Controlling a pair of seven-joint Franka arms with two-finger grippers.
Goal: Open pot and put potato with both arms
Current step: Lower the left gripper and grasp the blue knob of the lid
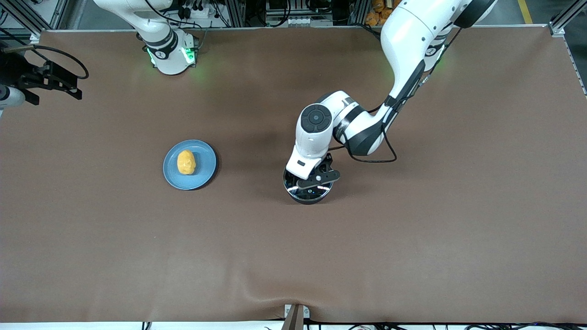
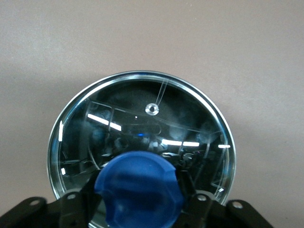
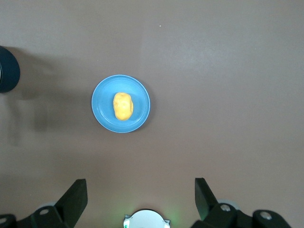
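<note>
Landmark: the pot (image 1: 308, 192), mid-table on the brown table cover (image 1: 412, 229).

Right gripper (image 3: 141, 197): held high over the table cover toward the right arm's end of the table, well apart from the pot. Fingers spread wide, nothing between them. The right arm waits. Its wrist view looks straight down on the plate and catches the pot's dark edge (image 3: 8, 69) at the margin.

Plate (image 1: 190, 164): flat, light blue, round; lies well apart from the pot, toward the right arm's end of the table, and slightly farther from the front camera than the pot.

Potato (image 1: 186, 162): yellow-orange, lumpy, resting on the plate near its middle, long axis running toward and away from the front camera. Also plain in the right wrist view (image 3: 122, 106).

Pot: black, round, glass lid (image 2: 142, 118) seated on the rim. Handle not visible; the arm covers that part.

Left gripper (image 1: 311, 176): down on top of the pot, directly over the lid. Fingers (image 2: 80, 202) sit at either side of the blue knob (image 2: 138, 190), close against it; whether they are already pressing on it, I cannot tell.
</note>
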